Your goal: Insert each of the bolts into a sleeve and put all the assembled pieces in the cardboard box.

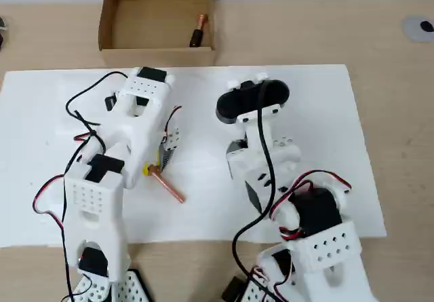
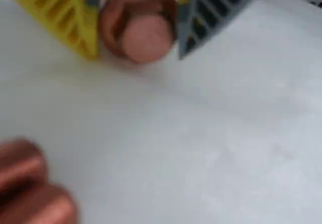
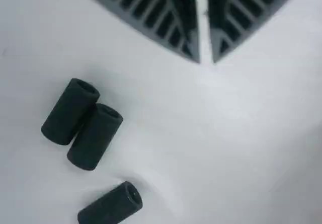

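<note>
High view: cardboard box [image 1: 108, 24] at eleven o'clock is holding one assembled piece [image 1: 199, 30] by its three o'clock wall. Left wrist view: left gripper [image 2: 137, 52] is clamping a copper bolt [image 2: 146, 35]. Right wrist view: right gripper [image 3: 203, 58] is hanging, jaws together, near three sleeves [image 3: 95, 136].

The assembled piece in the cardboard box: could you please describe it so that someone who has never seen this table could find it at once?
In the high view, the open cardboard box stands beyond the white sheet. The assembled piece lies inside, near the wall on the picture's right. Unlike the bare copper bolt over the sheet, it wears a black sleeve on one end.
</note>
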`<state>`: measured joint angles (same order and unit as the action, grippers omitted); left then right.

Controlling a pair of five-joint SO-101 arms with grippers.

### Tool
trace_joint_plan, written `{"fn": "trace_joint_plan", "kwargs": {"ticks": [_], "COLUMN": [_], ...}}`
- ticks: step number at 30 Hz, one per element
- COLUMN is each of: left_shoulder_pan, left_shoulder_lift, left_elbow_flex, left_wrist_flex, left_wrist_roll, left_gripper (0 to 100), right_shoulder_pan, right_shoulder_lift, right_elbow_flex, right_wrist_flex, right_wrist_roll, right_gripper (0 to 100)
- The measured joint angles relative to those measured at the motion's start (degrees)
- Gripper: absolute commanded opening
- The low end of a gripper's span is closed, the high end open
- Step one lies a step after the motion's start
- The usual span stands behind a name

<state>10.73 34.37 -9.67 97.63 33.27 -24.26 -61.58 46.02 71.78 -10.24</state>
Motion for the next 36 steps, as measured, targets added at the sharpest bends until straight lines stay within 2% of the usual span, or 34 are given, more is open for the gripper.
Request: {"fn": "trace_joint_plan", "kwargs": {"ticks": [3,12,20,26,29,32,36], "left_shoulder_pan": [-1.14,-10.29,-10.64,-10.64,-10.64,-11.69,-13.89], "left_shoulder_lift": [-1.76,-11.87,-12.75,-12.92,-12.92,-12.92,-12.92], "left_elbow_flex": [-2.64,-7.91,-3.08,-0.09,-0.09,0.0,0.44], "left_wrist_flex": [1.58,1.76,1.76,1.76,1.76,0.26,-3.34], "left_wrist_roll": [-3.16,-13.27,-19.52,-20.48,-20.22,-17.05,-15.03], "left_gripper": [1,1,1,3,12,21,22], "right_shoulder_pan": [0.0,0.0,0.0,0.0,0.0,0.0,0.0], "right_shoulder_lift": [0.0,0.0,0.0,0.0,0.0,0.0,0.0], "right_elbow_flex": [0.0,0.0,0.0,0.0,0.0,0.0,0.0], "right_wrist_flex": [0.0,0.0,0.0,0.0,0.0,0.0,0.88], "right_wrist_roll": [0.0,0.0,0.0,0.0,0.0,0.0,0.0], "right_gripper": [1.1,1.1,1.1,1.1,1.1,1.1,1.1]}}
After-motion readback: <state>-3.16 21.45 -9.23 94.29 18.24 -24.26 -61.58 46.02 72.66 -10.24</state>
